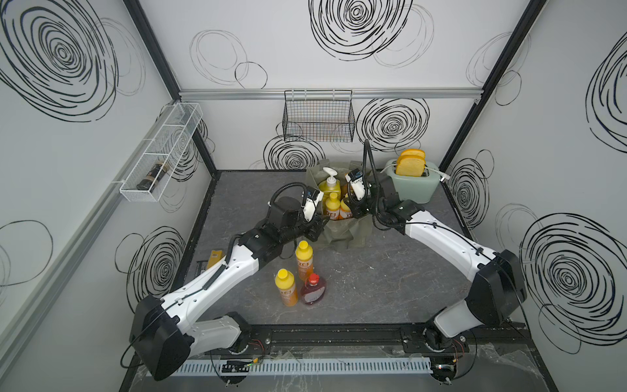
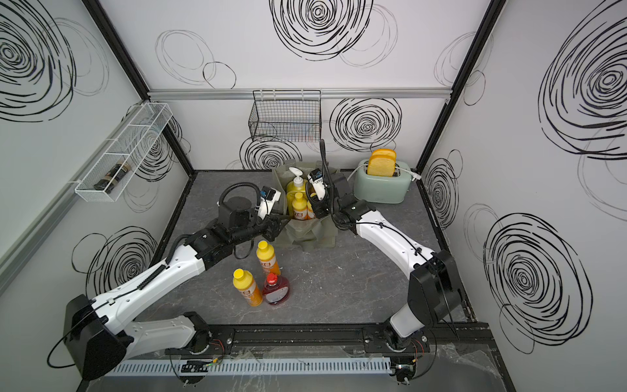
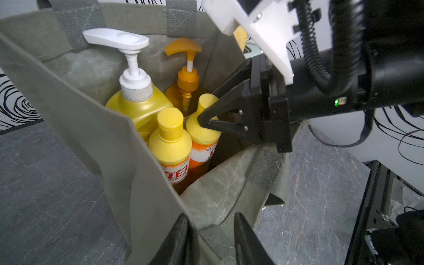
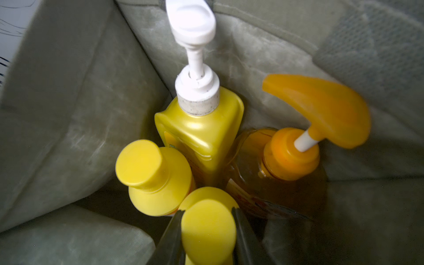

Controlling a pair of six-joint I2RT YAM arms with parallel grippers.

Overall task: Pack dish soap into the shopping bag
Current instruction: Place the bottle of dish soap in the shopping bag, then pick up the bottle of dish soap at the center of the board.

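The grey-green shopping bag (image 1: 342, 234) (image 2: 305, 237) stands open at the back middle of the table. Inside it stand a big yellow white-pump bottle (image 3: 137, 103) (image 4: 202, 128), an amber orange-pump bottle (image 3: 185, 80) (image 4: 291, 158) and two small orange yellow-capped bottles. My right gripper (image 4: 207, 211) (image 3: 206, 106) reaches into the bag, shut on the yellow cap of one small bottle (image 4: 208, 227) (image 3: 203, 135); the other (image 3: 169, 142) stands beside it. My left gripper (image 3: 211, 216) (image 1: 319, 230) is part open around the bag's near rim. Two more small orange bottles (image 1: 304, 259) (image 1: 286, 288) and a squat red bottle (image 1: 314, 290) stand on the table in front.
A mint toaster (image 1: 412, 183) with toast stands right of the bag. A black wire basket (image 1: 319, 117) hangs on the back wall. On the left wall a white wire shelf (image 1: 159, 152) holds a dark jar (image 1: 152, 174). A yellow flat item (image 1: 215, 258) lies at the table's left edge.
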